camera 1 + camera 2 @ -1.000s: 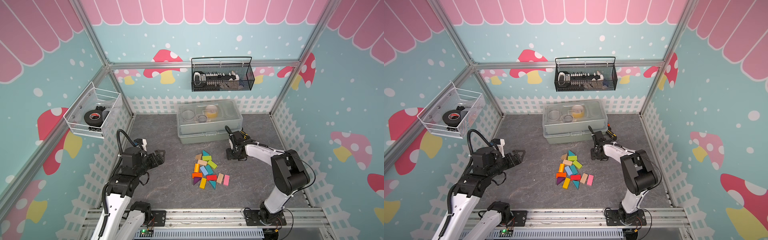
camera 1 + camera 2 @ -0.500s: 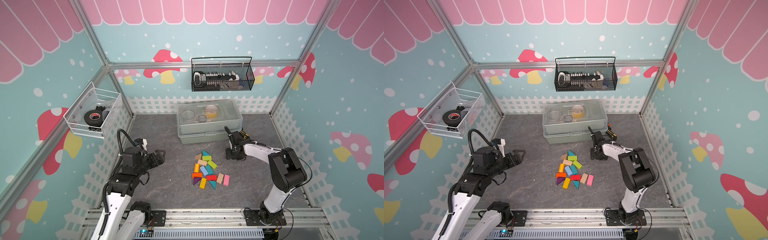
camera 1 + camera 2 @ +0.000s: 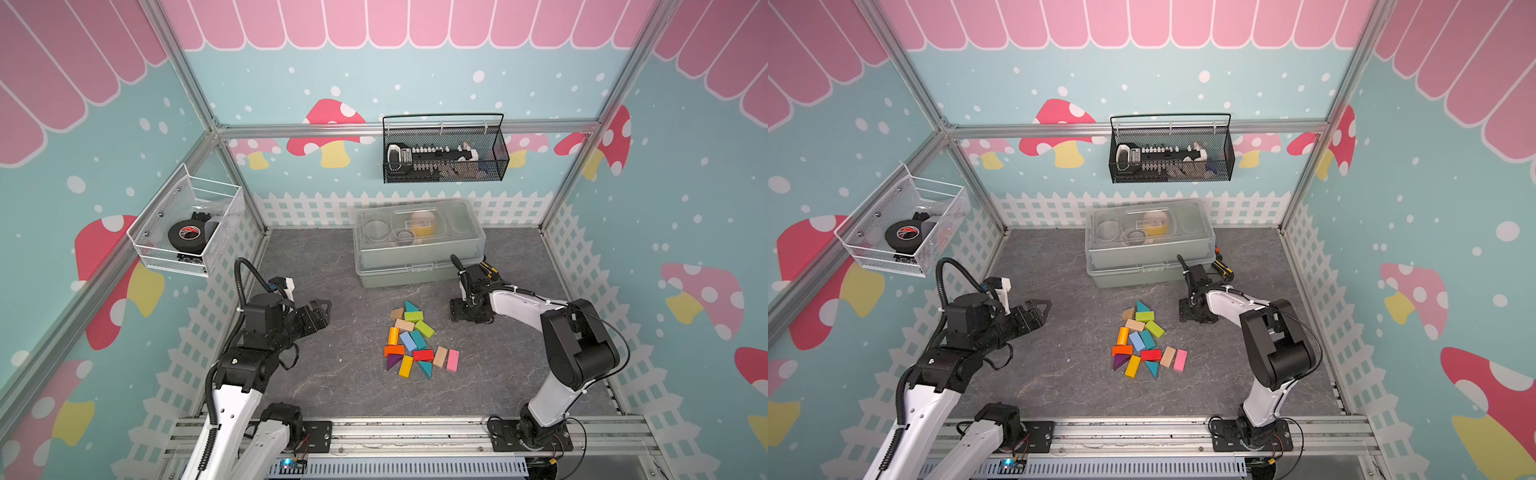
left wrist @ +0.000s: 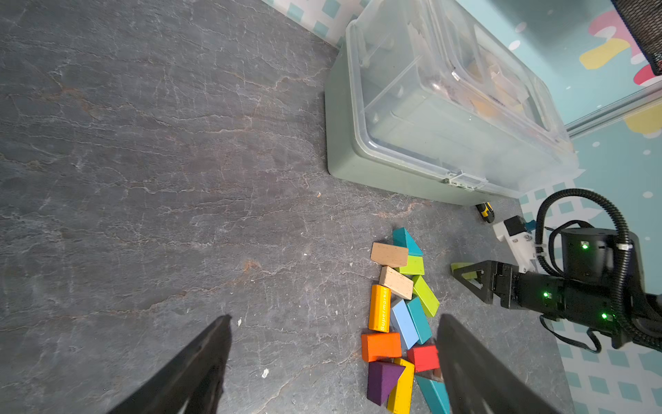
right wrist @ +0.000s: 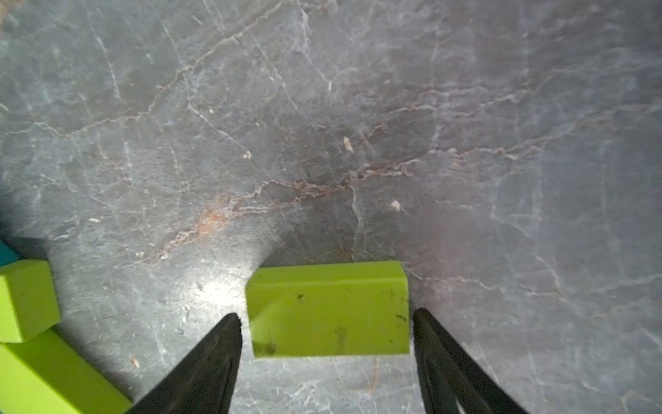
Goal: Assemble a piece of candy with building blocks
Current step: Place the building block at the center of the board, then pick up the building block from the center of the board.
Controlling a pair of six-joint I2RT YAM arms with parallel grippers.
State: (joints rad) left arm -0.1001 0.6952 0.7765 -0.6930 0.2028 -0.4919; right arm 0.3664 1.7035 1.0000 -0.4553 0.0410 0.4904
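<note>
Grey slate-look tabletop (image 5: 322,125). Lime green block (image 5: 329,308) lies flat between the parted, unclamped jaws of the right gripper (image 5: 326,314). Probably light, rigid, smooth wood; pinch its flat ends. Left gripper (image 4: 334,319) has its jaws wide apart, other blocks (image 4: 401,315) ahead.

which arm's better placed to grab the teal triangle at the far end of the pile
Right, probably: the right gripper sits open astride the lone green block, close to the teal triangle. The left gripper, open too, hovers farther off.
</note>
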